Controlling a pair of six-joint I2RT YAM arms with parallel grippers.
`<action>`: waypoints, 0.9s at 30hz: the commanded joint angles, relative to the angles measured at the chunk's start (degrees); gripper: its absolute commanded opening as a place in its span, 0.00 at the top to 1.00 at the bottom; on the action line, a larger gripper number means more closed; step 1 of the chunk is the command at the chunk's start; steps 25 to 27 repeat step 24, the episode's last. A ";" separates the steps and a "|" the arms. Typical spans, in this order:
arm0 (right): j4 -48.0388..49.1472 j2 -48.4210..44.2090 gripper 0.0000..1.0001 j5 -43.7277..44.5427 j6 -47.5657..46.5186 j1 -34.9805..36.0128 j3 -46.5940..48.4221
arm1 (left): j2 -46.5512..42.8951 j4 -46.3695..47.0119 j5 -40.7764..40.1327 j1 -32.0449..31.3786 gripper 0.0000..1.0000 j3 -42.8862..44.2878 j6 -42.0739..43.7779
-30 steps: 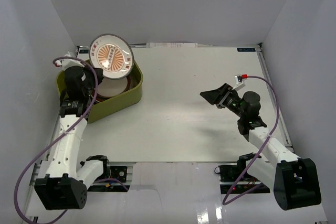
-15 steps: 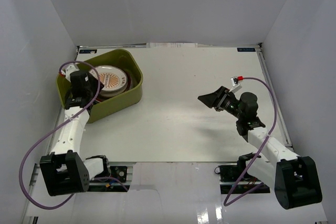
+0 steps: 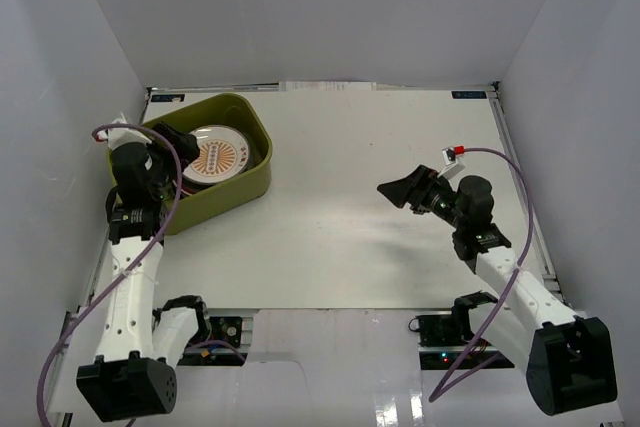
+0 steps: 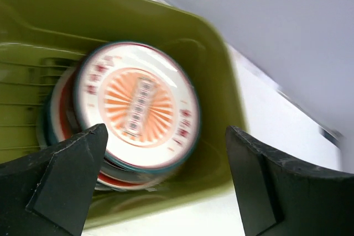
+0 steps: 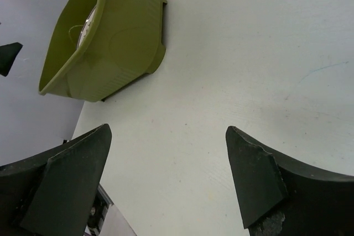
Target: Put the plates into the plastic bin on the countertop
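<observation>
In the far-left corner of the countertop [image 3: 350, 197], the plates [image 3: 222, 155] sit in one stack inside the bin [image 3: 215, 205], and the orange plate [image 4: 138, 106] is on top, face up, sunburst showing. Below it the left wrist view catches a teal edge and a red edge, though that view is too blurred to count the rest. The stack lies toward the bin's right half, with slotted green floor bare on the left.

The bin stands at a slant to the countertop's edges, its near-left corner by the left edge. From the right wrist view it shows its ribbed outer wall, with only a sliver of plate peeking over the rim.

The left gripper [image 4: 165, 132] hovers over the bin's near-left part, jaws spread wide, one finger either side of the stack and above it, gripping nothing. No contact with plate or rim that I can see.

Over on the right half, well apart from the bin, the right gripper [image 5: 167, 130] hangs above bare white surface, pointing left toward the bin. Its jaws are wide apart too, with nothing between them. A purple cable [image 3: 500, 162] loops from its wrist down along the arm.

White walls [image 3: 330, 7] close in the back and both sides.
</observation>
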 commanded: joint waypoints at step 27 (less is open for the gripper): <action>-19.49 -25.99 0.10 22.18 -18.84 0.42 12.98 | -15.56 4.00 45.08 -17.11 0.02 -4.56 8.04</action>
